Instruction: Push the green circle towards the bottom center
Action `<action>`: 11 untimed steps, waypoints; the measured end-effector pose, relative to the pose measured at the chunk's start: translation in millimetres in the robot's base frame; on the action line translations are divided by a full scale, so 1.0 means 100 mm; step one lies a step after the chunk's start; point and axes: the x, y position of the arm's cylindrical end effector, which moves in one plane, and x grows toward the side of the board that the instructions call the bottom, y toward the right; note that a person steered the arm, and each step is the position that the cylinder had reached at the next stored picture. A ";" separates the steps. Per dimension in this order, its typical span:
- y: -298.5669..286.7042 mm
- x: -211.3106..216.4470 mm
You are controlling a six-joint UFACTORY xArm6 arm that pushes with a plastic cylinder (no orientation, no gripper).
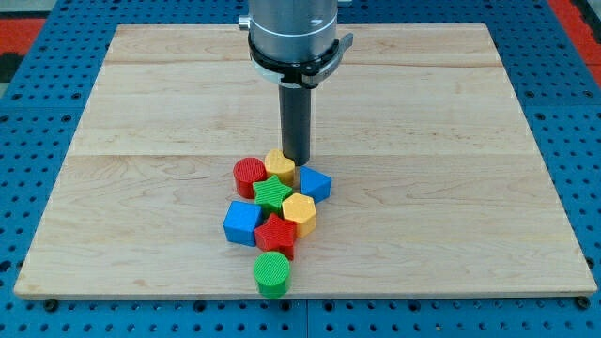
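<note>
The green circle [272, 273] sits near the board's bottom edge, at the bottom center, just below a red star [276, 234]. My tip [297, 162] is at the top of the block cluster, touching or just behind a yellow block [279, 165] and above a blue block [315, 183]. The tip is well above the green circle, with the cluster between them.
The cluster also holds a red circle [250, 176], a green star [272, 194], a yellow hexagon [299, 210] and a blue cube [241, 222]. The wooden board [451, 141] lies on a blue pegboard [573, 113]. The arm's grey body [293, 33] hangs over the top center.
</note>
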 end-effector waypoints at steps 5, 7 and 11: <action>-1.95 1.66; -1.88 1.66; 0.51 1.65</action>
